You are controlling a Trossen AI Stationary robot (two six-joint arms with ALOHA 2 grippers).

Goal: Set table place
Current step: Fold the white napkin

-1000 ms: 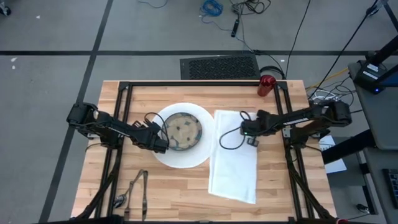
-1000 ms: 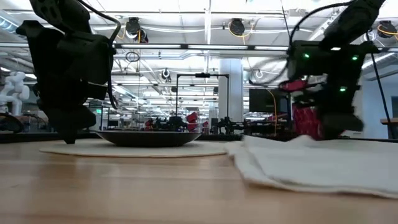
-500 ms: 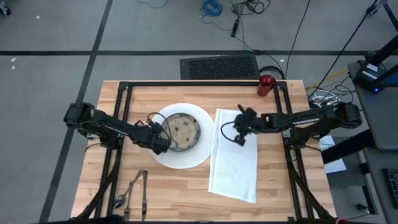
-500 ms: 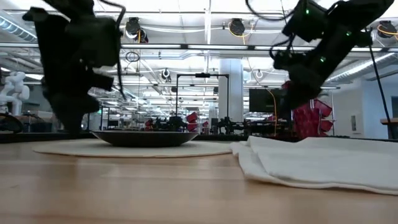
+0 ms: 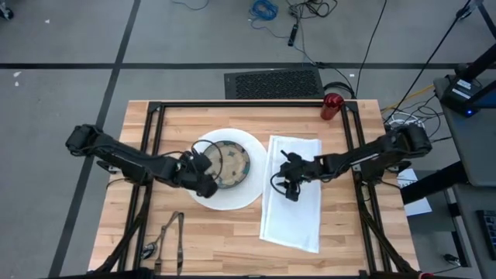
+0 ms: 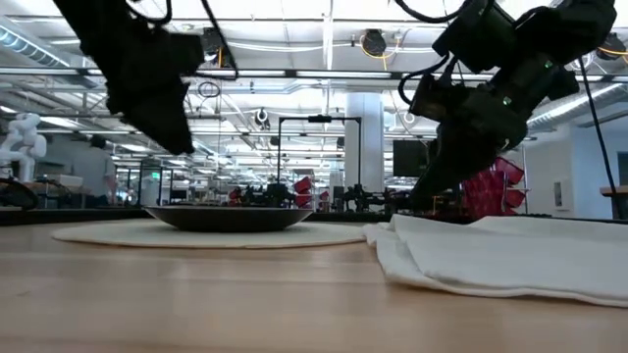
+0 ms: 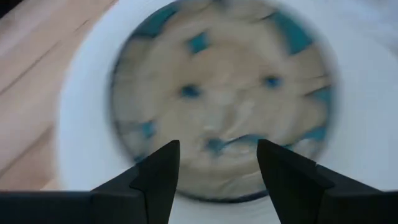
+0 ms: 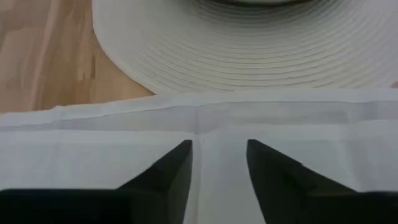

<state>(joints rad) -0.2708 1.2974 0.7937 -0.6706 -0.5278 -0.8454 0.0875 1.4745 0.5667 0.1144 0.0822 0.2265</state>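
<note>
Two arms reach in over the table (image 5: 232, 232). The placemat (image 5: 232, 198) sits mid-table with the dish (image 5: 225, 163) on it, and the napkin (image 5: 298, 213) lies just right of it, long axis running front to back. My left gripper (image 7: 217, 165), fingers wide and empty, hovers over the dish's near rim. My right gripper (image 8: 219, 163), fingers parted and empty, hangs over the napkin's left half. The cutlery (image 5: 167, 236) lies at the front-left corner, nearer my left arm; the cup (image 5: 332, 105) stands at the back-right edge.

Patterned dish (image 5: 226, 162) on white placemat (image 5: 246, 191), napkin (image 5: 293, 217) just beside
</note>
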